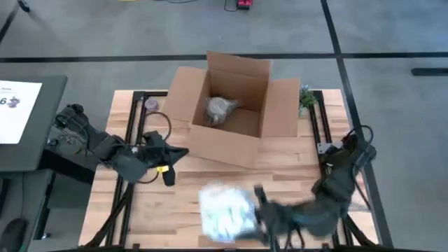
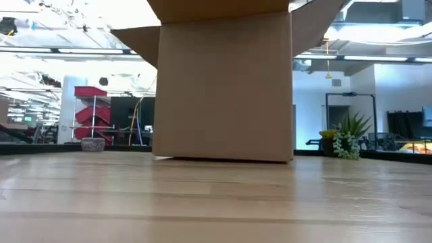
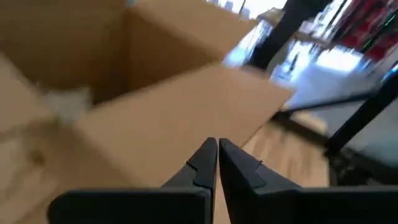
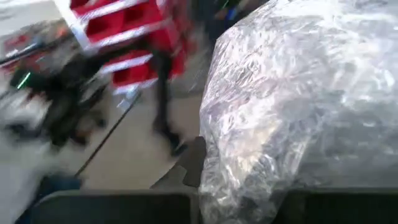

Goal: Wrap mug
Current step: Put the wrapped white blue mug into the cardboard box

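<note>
A bundle of clear bubble wrap [image 1: 224,210] is over the table's near middle, with my right gripper [image 1: 256,204] shut on its right side. The mug itself is hidden. An open cardboard box [image 1: 227,105] stands at the table's far middle, and a grey wrapped bundle [image 1: 220,110] lies on its floor. My left gripper [image 1: 180,154] is shut with nothing in it, left of the box's near wall, its fingertips [image 3: 216,148] pointing at the box [image 3: 174,118]. My right gripper holds the bubble-wrap bundle by its right side [image 4: 249,155], between its two fingers. It comes in about level from the table's right. One finger [image 4: 193,163] shows beside the wrap; the wrap hides the other. The bundle is clear of the table.
A small green plant [image 1: 306,98] stands at the far right corner, and a small grey dish [image 1: 150,105] at the far left. A side stand with a white sheet [image 1: 14,105] is left of the table. Bare wood [image 2: 216,202] lies between the box and the near edge.
</note>
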Controlling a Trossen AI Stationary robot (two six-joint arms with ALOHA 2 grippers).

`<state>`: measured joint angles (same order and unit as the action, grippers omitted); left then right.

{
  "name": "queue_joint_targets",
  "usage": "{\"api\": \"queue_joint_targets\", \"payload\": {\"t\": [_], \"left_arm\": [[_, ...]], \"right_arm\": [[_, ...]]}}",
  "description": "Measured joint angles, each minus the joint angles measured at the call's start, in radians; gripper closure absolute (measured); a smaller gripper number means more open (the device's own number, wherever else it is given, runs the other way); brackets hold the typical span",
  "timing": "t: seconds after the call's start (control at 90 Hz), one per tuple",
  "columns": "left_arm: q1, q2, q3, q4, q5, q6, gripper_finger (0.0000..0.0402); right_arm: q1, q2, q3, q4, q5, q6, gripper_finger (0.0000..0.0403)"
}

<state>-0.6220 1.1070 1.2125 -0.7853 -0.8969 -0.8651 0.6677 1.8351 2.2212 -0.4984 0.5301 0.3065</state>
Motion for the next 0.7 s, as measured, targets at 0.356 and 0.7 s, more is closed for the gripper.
{"api": "queue_joint_targets", "payload": {"t": [0.356,0.7], "left_arm": [[-0.023,0.005,0.0,-0.024,0.099,0.047,0.0402],[-0.077,-0.007,0.001,0.202,0.199,0.307,0.0402]], "right_arm": [[-0.456,-0.032,0.119,-0.533,0.078,0.035,0.0379],[-0.776,0.089,0.105,-0.824,-0.185,0.077,0.0379]]}}
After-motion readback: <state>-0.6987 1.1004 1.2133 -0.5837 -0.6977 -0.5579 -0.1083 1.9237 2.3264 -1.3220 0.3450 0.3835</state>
